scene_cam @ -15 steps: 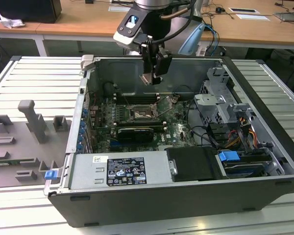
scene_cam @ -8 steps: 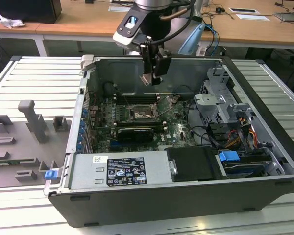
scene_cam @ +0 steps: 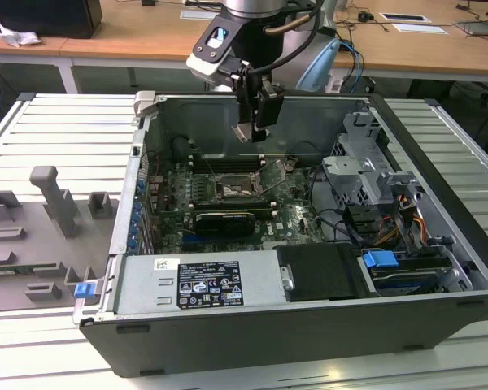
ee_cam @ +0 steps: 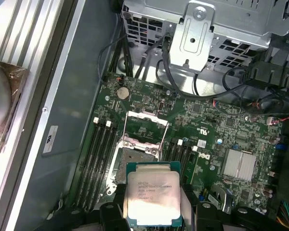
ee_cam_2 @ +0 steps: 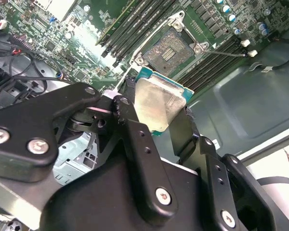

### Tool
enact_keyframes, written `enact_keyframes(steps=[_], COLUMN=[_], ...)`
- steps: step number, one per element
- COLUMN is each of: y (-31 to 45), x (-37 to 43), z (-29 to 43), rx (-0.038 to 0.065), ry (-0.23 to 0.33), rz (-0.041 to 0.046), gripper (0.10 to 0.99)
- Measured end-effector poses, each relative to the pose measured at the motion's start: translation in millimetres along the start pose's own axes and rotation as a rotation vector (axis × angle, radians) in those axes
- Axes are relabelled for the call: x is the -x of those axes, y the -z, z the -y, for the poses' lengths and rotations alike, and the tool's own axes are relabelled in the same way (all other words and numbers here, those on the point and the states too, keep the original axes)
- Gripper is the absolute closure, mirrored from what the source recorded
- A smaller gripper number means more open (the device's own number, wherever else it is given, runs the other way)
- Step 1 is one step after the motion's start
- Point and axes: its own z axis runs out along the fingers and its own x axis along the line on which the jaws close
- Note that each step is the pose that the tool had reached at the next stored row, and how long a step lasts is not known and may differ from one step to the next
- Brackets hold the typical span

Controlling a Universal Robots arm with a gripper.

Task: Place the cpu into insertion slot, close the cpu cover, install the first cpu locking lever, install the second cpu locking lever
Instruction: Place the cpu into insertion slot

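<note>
Right now I'm gripping the cpu (ee_cam: 151,195) by two opposite edges, the gripper (ee_cam_2: 156,114) closed on it, the open socket (ee_cam_2: 168,50) lying below the tool, untouched, and I'm judging the chip light, stiff, slick-topped and fragile underneath.

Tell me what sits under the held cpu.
Below the cpu in the gripper lies the open socket, apart from it. In the first wrist view the cpu covers part of the socket; its underside is hidden.
</note>
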Motion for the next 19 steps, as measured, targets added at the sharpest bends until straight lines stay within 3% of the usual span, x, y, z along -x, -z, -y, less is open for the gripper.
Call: enact_keyframes(steps=[19], y=[-4.0], x=[0.1], z=[0.3], rx=[0.001], ry=[-0.077], rz=[0.0069], gripper=[0.561])
